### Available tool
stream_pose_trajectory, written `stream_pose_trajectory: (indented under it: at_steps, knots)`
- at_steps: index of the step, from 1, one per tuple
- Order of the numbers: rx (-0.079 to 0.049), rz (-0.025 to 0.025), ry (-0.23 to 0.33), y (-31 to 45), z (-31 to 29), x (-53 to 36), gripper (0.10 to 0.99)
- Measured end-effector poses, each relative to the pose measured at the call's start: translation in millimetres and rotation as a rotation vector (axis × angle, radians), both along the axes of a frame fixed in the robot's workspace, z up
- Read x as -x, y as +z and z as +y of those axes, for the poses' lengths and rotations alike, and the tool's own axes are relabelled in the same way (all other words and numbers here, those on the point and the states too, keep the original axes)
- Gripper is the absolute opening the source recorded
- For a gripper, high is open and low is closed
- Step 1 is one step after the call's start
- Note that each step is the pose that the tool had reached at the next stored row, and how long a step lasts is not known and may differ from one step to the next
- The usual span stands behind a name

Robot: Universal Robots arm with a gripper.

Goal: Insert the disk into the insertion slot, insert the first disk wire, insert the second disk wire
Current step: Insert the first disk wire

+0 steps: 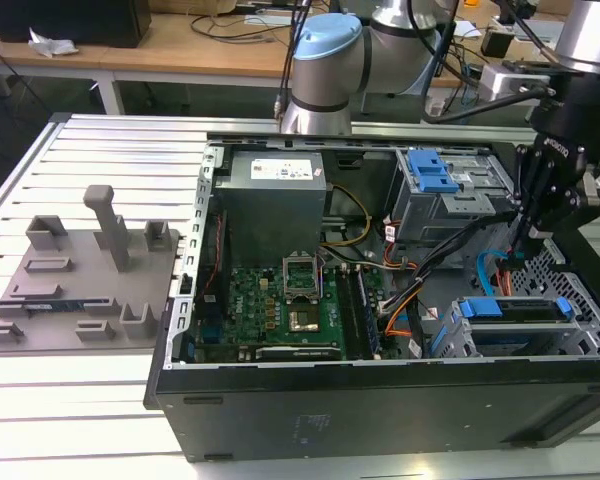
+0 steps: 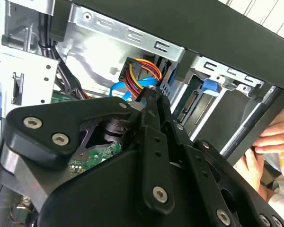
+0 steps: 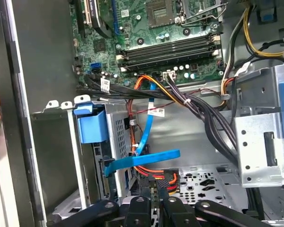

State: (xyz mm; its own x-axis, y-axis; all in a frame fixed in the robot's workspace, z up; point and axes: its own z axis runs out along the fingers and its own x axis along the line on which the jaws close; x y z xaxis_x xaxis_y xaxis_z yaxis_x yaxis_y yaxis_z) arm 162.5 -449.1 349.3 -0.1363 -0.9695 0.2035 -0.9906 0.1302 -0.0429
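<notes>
A pale slotted bench (image 1: pixel 100 150) carries an open black computer case (image 1: pixel 380 410); just beside it, toward the exterior view's left, lies a grey fixture plate (image 1: pixel 40 300).

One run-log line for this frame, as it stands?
disk: in insertion slot | claw: shut on multicoloured wire plug, close to disk | blue wire: lying alongside
</notes>
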Motion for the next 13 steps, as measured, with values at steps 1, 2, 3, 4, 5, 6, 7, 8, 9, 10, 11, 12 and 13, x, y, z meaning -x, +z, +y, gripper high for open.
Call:
stream_pose_trajectory:
  at_steps: [1,2,3,4,5,6,7,8,9,10,11,12,13]
  knots:
    - [-0.010,0.0000,0.000,0.2,-2.5,0.0,0.165]
    - [-0.026,0.0000,0.000,0.3,-6.3,0.0,0.165]
    - [-0.040,0.0000,0.000,0.4,-9.7,-0.1,0.165]
    - [-0.050,0.0000,0.000,0.5,-12.1,-0.1,0.165]
    - [-0.058,0.0000,0.000,0.6,-14.6,-0.1,0.165]
    - [-0.064,0.0000,0.000,0.9,-17.8,-0.1,0.165]
    - [-0.067,0.0000,0.000,0.9,-21.3,-0.1,0.165]
    - [-0.068,0.0000,0.000,0.8,-24.7,-0.1,0.165]
    - [-0.068,0.0000,0.001,0.8,-27.4,-0.1,0.165]
    - [-0.068,0.0002,0.007,0.9,-29.0,-0.1,0.165]
    - [-0.068,0.0006,0.019,0.8,-29.2,-0.1,0.165]
    - [-0.068,0.0009,0.028,0.8,-29.3,-0.1,0.165]
    - [-0.068,0.0012,0.037,0.9,-29.4,-0.1,0.165]
